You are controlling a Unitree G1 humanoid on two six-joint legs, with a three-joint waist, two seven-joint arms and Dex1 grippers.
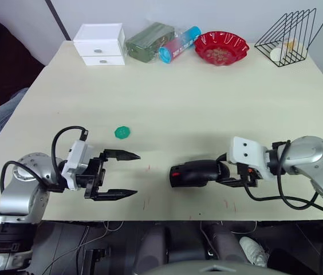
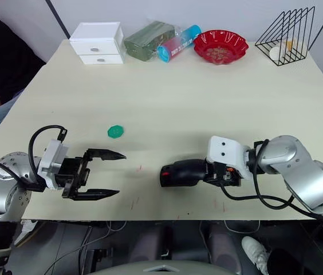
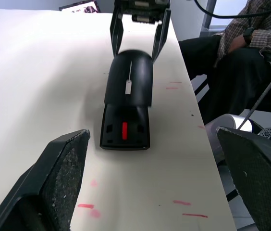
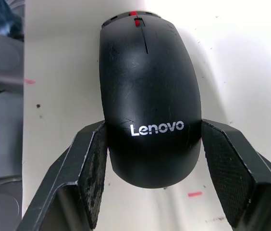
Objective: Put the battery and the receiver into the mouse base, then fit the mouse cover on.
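The mouse (image 1: 195, 173) lies near the counter's (image 1: 207, 109) front edge, cover (image 4: 147, 86) not yet fitted on the base, long axis along that edge. The right pincer (image 4: 150, 159) straddles its rear end, pads beside the shell; contact is unclear. The left pincer (image 1: 128, 175), spread apart and empty, faces its front end. Battery and receiver are not to be made out.

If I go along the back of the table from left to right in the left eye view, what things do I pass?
White drawer box → green packet → blue and pink tube → red bowl → black wire rack.
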